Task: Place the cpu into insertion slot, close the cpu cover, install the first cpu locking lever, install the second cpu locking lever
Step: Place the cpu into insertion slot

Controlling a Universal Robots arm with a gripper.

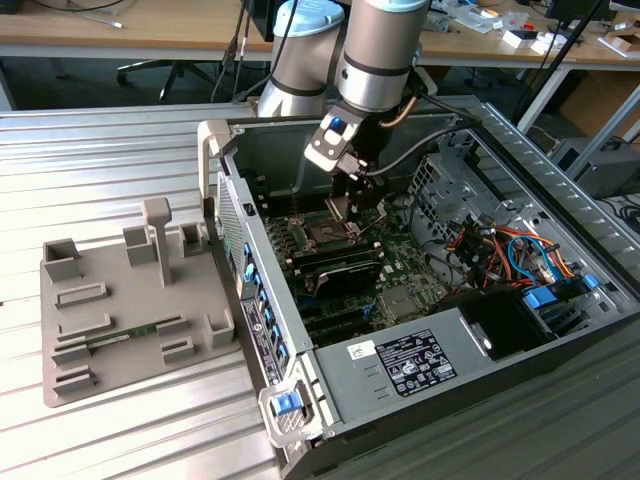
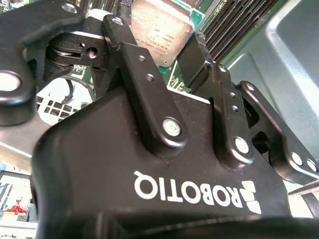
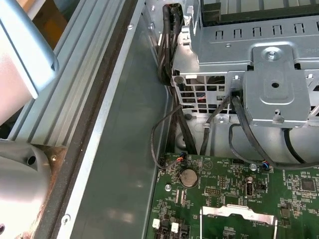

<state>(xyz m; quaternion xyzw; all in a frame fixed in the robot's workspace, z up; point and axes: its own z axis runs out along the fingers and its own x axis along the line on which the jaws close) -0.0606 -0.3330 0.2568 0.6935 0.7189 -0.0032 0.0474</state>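
Observation:
In the second wrist view my gripper [image 2: 157,36] is shut on the cpu [image 2: 160,25], a flat square chip with a silver top and a green edge, held tilted between the two black fingers [image 2: 130,55]. In the exterior view the gripper [image 1: 342,205] hangs inside the open computer case, just above the insertion slot [image 1: 327,235], a dark square socket with a metal rim in the green board [image 1: 400,262]. The first wrist view has a silver metal frame, the cpu cover [image 3: 238,213], at the board's near edge; whether it stands raised I cannot tell.
The case walls [image 1: 255,300] enclose the board. Long black memory slots [image 1: 335,268] lie beside the socket. A metal drive cage [image 3: 271,79] and black cables [image 3: 169,55] sit behind it. A grey fixture tray [image 1: 110,300] rests on the ridged table at the exterior view's left.

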